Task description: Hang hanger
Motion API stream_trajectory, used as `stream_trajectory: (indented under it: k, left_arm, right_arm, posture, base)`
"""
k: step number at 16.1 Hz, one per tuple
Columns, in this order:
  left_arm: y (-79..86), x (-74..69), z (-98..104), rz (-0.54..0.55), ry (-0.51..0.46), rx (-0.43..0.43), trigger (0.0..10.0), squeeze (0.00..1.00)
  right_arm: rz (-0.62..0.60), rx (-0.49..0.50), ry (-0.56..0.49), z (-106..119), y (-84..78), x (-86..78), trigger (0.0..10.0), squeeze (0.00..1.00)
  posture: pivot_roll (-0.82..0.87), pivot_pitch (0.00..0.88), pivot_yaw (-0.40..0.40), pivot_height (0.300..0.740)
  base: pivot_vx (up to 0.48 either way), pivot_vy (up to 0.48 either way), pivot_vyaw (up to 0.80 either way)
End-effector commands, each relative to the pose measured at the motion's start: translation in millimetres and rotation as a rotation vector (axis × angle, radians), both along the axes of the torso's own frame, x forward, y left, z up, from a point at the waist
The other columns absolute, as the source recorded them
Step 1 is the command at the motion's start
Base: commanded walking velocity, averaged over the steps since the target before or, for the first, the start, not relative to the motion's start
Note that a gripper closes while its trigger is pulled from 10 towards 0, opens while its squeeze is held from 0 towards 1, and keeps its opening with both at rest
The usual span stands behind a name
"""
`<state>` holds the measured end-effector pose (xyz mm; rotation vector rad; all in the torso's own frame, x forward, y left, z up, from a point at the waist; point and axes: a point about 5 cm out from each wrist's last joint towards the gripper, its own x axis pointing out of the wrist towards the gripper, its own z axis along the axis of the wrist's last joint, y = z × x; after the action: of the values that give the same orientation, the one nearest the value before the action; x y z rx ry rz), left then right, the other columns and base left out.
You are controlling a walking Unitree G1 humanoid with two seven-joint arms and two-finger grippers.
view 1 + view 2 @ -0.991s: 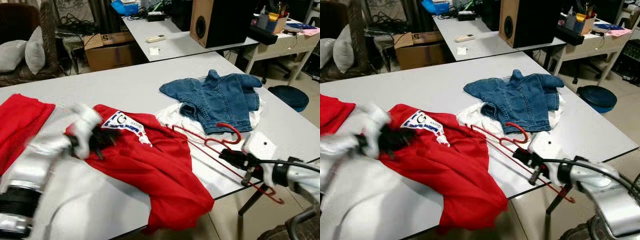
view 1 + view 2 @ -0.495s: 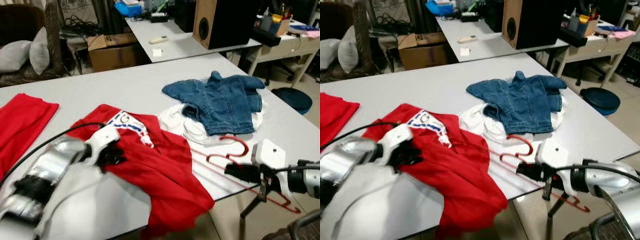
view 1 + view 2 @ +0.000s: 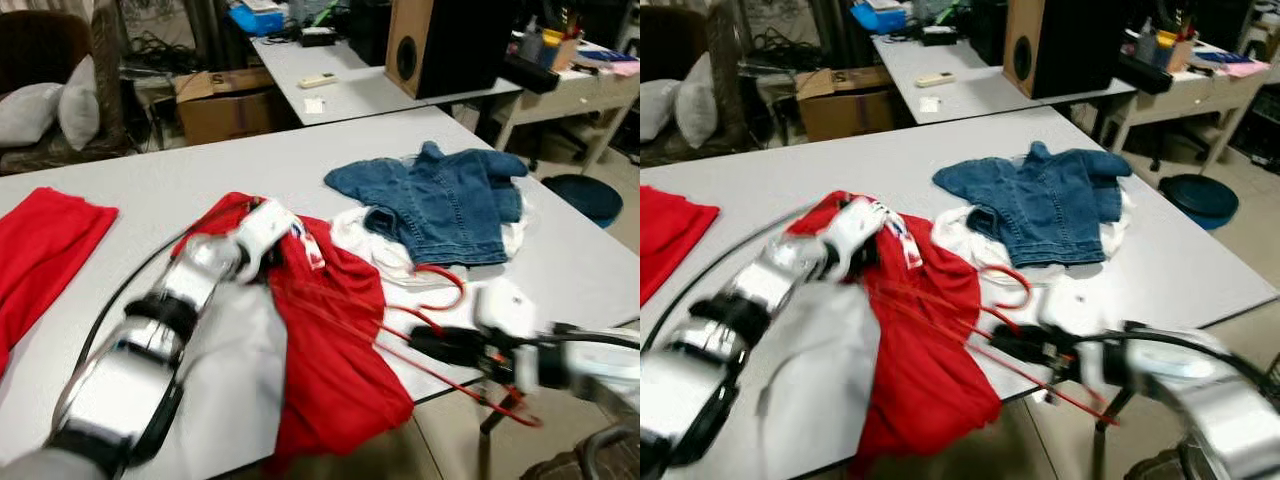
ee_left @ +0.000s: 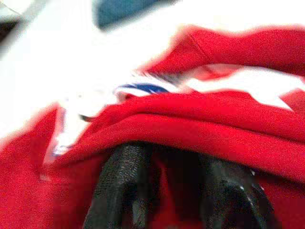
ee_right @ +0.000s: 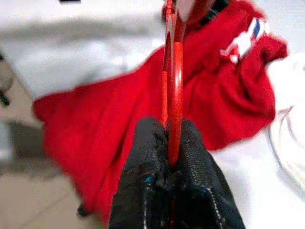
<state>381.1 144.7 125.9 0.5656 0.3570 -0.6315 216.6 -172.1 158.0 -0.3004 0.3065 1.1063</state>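
The right end effector (image 3: pixel 440 345) was clamped on the hanger (image 5: pixel 172 81), whose far end reached into the red garment (image 3: pixel 330 340). The left end effector (image 3: pixel 268 252) was open at a fold of that garment. Risk: the thin hanger could twist in the grip or snag the fabric and drag the garment off the surface (image 3: pixel 230 170). Beside it lay a denim jacket (image 3: pixel 440 200). Behind stood a speaker (image 3: pixel 440 40) and a box (image 3: pixel 220 95).

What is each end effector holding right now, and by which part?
Right end effector pinches the red hanger by its wire frame. Left end effector holds nothing yet, open at a fold of the red shirt.
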Motion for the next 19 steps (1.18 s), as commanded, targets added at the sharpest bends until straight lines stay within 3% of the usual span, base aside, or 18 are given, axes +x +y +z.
stream_trajectory:
  k: [1, 3, 4, 5, 6, 7, 9, 10, 11, 12, 15, 17, 18, 19]
  left_arm:
    - [7.2, 8.1, 14.1, 0.059, -0.085, 0.009, 10.0, 0.0]
    - [20.6, 16.6, 35.2, 0.118, -0.169, -0.014, 10.0, 0.0]
    - [41.3, 18.3, 45.3, 0.156, -0.209, 0.026, 10.0, 0.0]
    - [50.5, 17.8, 47.7, 0.167, -0.216, 0.047, 10.0, 0.0]
    - [67.9, 14.5, 48.0, 0.164, -0.211, 0.124, 10.0, 0.0]
    - [82.9, 10.5, 48.4, 0.169, -0.186, 0.122, 10.0, 0.0]
    - [88.8, 6.7, 47.4, 0.146, -0.14, 0.067, 10.0, 0.0]
    - [90.5, 3.4, 43.6, 0.105, -0.102, 0.078, 10.0, 0.0]
    - [98.7, -2.9, 34.4, 0.077, -0.039, 0.14, 10.0, 0.0]
    - [106.7, -9.8, 26.6, 0.037, 0.027, 0.196, 10.0, 1.0]
    - [136.2, -28.4, 24.2, -0.041, 0.227, 0.277, 10.0, 1.0]
    - [143.0, -29.7, 37.5, -0.047, 0.231, 0.198, 10.0, 1.0]
    - [134.6, -24.0, 51.7, -0.067, 0.178, 0.049, 10.0, 1.0]
    - [127.0, -20.9, 58.9, -0.094, 0.154, -0.042, 10.0, 1.0]
  right_arm:
    - [-0.029, 0.004, -0.038, 1.0, 5.8, 5.6, 10.0, 0.0]
    - [-0.056, 0.025, -0.083, 5.4, 9.4, 8.2, 10.0, 0.0]
    - [-0.092, 0.04, -0.114, 13.0, 3.3, 7.8, 10.0, 0.0]
    - [-0.112, 0.046, -0.121, 16.1, -0.9, 7.3, 10.0, 0.0]
    - [-0.154, 0.04, -0.14, 22.0, -12.1, 5.3, 10.0, 0.0]
    - [-0.215, 0.035, -0.157, 28.6, -27.2, 1.5, 10.0, 0.0]
    - [-0.265, 0.034, -0.165, 35.1, -39.8, -5.0, 10.0, 0.0]
    - [-0.283, 0.034, -0.166, 38.8, -45.4, -10.6, 10.0, 0.0]
    - [-0.294, 0.041, -0.149, 42.0, -52.0, -20.3, 10.0, 0.0]
    - [-0.315, 0.029, -0.141, 42.6, -57.7, -25.8, 10.0, 0.0]
    - [-0.388, 0.003, -0.163, 39.5, -62.2, -25.5, 10.0, 0.0]
    - [-0.478, 0.017, -0.183, 36.1, -64.0, -17.6, 10.0, 0.0]
    - [-0.504, 0.018, -0.179, 33.4, -63.9, -16.1, 10.0, 0.0]
    - [-0.513, 0.025, -0.173, 30.9, -62.4, -15.6, 10.0, 0.0]
  posture:
    - [0.0, 0.0, 0.093, 0.74]
    - [-0.02, 0.0, 0.112, 0.74]
    - [-0.02, 0.0, 0.112, 0.74]
    - [-0.02, 0.0, 0.112, 0.74]
    - [-0.03, 0.0, 0.115, 0.74]
    - [-0.04, 0.0, 0.119, 0.74]
    - [-0.05, 0.0, 0.123, 0.74]
    - [-0.06, 0.0, 0.126, 0.74]
    - [-0.07, 0.0, 0.13, 0.74]
    - [-0.07, 0.0, 0.131, 0.74]
    - [-0.07, 0.0, 0.139, 0.74]
    - [-0.07, 0.0, 0.137, 0.74]
    - [-0.06, 0.0, 0.134, 0.74]
    - [-0.06, 0.0, 0.13, 0.74]
  base:
    - [0.0, 0.0, 0.0]
    - [0.0, 0.0, 0.0]
    - [0.0, 0.0, 0.0]
    - [0.0, 0.0, 0.0]
    - [0.0, 0.0, 0.0]
    - [0.0, 0.0, 0.0]
    - [0.0, 0.0, 0.0]
    - [0.0, 0.0, 0.0]
    - [0.0, 0.0, 0.0]
    - [0.0, 0.0, 0.0]
    - [0.0, 0.0, 0.0]
    - [0.0, 0.0, 0.0]
    - [0.0, 0.0, 0.0]
    - [0.0, 0.0, 0.0]
